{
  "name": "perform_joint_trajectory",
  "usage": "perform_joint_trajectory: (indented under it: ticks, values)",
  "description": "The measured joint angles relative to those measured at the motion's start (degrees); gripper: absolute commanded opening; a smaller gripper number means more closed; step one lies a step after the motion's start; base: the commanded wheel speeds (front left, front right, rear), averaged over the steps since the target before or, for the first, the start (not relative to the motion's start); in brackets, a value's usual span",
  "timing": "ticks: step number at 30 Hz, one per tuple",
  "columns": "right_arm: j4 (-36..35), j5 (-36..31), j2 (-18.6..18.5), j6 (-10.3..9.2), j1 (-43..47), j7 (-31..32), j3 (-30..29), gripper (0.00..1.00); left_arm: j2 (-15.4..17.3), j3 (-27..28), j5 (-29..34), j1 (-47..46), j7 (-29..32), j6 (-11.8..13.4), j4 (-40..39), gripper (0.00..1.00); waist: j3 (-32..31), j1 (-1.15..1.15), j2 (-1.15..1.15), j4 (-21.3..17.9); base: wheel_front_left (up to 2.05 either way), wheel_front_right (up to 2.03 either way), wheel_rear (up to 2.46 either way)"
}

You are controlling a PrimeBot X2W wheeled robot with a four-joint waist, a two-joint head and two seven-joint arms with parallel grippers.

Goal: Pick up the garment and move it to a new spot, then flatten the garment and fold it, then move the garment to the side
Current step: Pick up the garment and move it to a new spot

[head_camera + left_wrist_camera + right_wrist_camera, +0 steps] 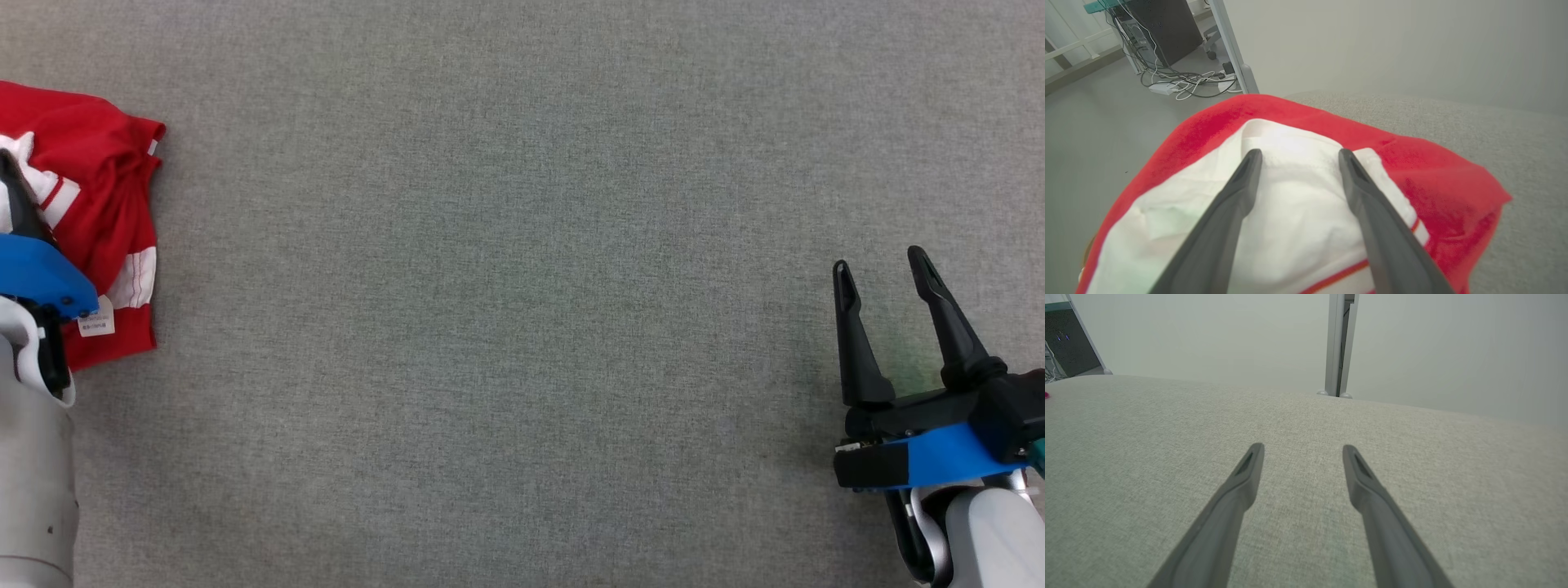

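Jaws of the right gripper [878, 260]: spread wide and empty, low over bare bench [522, 327] at the near right, well apart from the cloth.
Jaws of the left gripper [1299, 152]: spread wide too, gripping nothing. Both fingers lie over the garment's white panel; I cannot tell whether they touch it or hang just above.
Garment [106, 188]: red with white panels and stripes, gathered in a compact, rumpled bundle at the bench's left edge. A small white label [96, 325] shows on its near side, and part of the garment runs out of the head view.
Middle of the bench: plain grey fabric from near to far.
Beyond the bench: floor, a dark computer tower [1163, 28] with loose cables [1184, 81], and a pale wall.
Progress, as a judgement: the bundle lies rumpled and off to the side, which suits the start, the garment not yet folded.
Left to do: the pick-up, flattening, folding and move aside all remain.
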Motion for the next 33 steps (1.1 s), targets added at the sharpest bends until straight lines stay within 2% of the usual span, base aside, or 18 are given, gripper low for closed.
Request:
perform_joint_trajectory:
  ticks: [6, 10, 11, 12, 16, 24, 28, 33]
  values:
    - [-0.25, -0.13, 0.01, 0.0, 0.01, 0.49, 0.4, 1.0, -0.4, -0.65, -0.71, -2.16, 3.63, -1.1, 9.15, 1.0, 0.07, 0.0, 0.0, 0.21, 0.0, 0.0, 0.0]
    - [-0.14, -0.13, 0.08, 0.01, -0.04, 0.58, 0.9, 1.0, -0.34, -0.66, -1.71, -3.64, 6.44, -1.92, 12.18, 1.0, -0.14, -0.01, -0.01, 0.23, 0.0, 0.0, 0.0]
    - [-0.05, -0.13, 0.1, 0.0, -0.07, 0.58, 1.0, 1.0, -0.29, -0.66, -1.86, -3.82, 7.16, -2.12, 12.62, 0.19, -0.21, -0.01, -0.01, 0.18, 0.0, 0.0, 0.0]
    - [0.02, -0.11, 0.13, 0.01, -0.08, 0.58, 1.12, 1.0, -0.23, -0.62, -2.31, -3.94, 7.79, -2.36, 12.98, 0.0, -0.3, -0.01, -0.01, 0.12, 0.0, 0.0, 0.0]
    - [0.49, 0.26, 0.31, 0.0, -0.09, 0.54, 1.41, 1.0, 0.03, -0.83, -3.08, -3.94, 8.39, -2.97, 13.8, 0.0, -1.0, -0.01, -0.02, -0.24, 0.0, 0.0, 0.0]
    - [2.85, 1.9, 1.33, 0.01, 0.01, -0.1, 1.53, 1.0, 1.74, -2.43, -2.98, -5.53, 1.09, -3.38, 11.29, 0.0, -4.5, -0.01, -0.02, -0.14, 0.0, 0.0, 0.0]
    - [4.99, 2.97, 2.25, 0.01, 0.13, -0.57, 2.13, 1.0, 2.04, -3.65, -2.03, -6.98, -0.03, -3.49, 5.6, 0.0, -6.67, 0.0, -0.02, -0.1, 0.0, 0.0, 0.0]
    - [7.84, 4.22, 3.01, 0.01, -0.04, -1.1, 3.16, 1.0, 2.52, -5.19, 0.05, -8.25, -0.22, -3.5, -8.26, 0.0, -9.04, -0.02, -0.02, -1.1, 0.0, 0.0, 0.0]
